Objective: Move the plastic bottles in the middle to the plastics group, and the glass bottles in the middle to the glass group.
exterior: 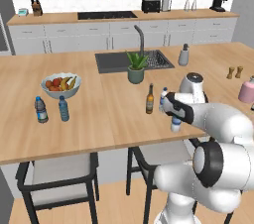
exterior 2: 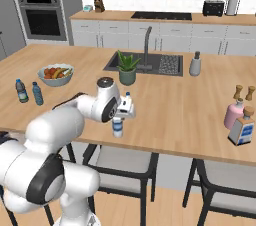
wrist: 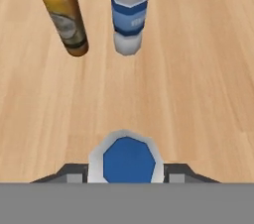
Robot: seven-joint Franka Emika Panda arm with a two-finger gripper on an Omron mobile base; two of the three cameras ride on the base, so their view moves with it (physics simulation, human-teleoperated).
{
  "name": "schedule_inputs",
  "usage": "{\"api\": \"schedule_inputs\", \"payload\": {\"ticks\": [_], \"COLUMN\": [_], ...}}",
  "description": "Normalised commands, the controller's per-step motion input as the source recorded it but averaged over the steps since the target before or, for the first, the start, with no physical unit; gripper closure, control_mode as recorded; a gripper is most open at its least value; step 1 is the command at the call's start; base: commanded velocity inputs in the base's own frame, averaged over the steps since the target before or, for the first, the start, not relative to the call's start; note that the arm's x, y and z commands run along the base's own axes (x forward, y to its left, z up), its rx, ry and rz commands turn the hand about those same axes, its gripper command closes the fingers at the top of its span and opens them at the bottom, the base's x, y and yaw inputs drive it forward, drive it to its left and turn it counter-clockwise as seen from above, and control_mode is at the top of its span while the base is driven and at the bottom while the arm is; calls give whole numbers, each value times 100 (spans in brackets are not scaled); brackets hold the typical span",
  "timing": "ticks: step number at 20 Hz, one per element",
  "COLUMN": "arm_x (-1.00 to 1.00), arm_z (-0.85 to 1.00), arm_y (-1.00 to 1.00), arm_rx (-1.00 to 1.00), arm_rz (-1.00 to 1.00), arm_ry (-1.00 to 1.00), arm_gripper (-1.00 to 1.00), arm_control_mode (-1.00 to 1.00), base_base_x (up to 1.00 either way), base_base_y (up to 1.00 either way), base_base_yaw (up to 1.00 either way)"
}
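Gripper (wrist: 127,176) sits straight above the nearest water bottle (wrist: 127,161), seen end-on in the hand view, with a dark finger showing at either side of it; the jaws look closed on the bottle; in the left base view that bottle (exterior: 175,124) stands by the front edge of the worktop (exterior: 114,119) just under the hand; to do this step well, I judge the hand should stay closed on the bottle and lift straight up so the neighbours are not knocked; a little farther on stands the second water bottle (wrist: 129,12), upright, clear-whitish with a blue-and-white label band; just beside it stands the brown bottle (wrist: 64,15), slim, long-necked, pale-labelled, the two close but apart; well off to the left, near the fruit bowl (exterior: 61,84), wait the blue bottle (exterior: 63,108) and the dark-capped bottle (exterior: 40,109), where the plastics belong; far right, the pink vessel (exterior 2: 233,113) marks the glass side.
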Motion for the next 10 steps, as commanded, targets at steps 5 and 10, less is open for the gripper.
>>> {"api": "schedule_inputs", "payload": {"ticks": [5,10], "arm_x": [-2,27], "arm_z": [39,6], "arm_y": [100,100], "arm_rx": [0,2], "arm_rz": [10,17], "arm_ry": [0,0], "arm_gripper": [100,100], "arm_control_mode": [-100,-100], "base_base_x": [0,0], "base_base_y": [0,0], "base_base_yaw": [0,0]}}
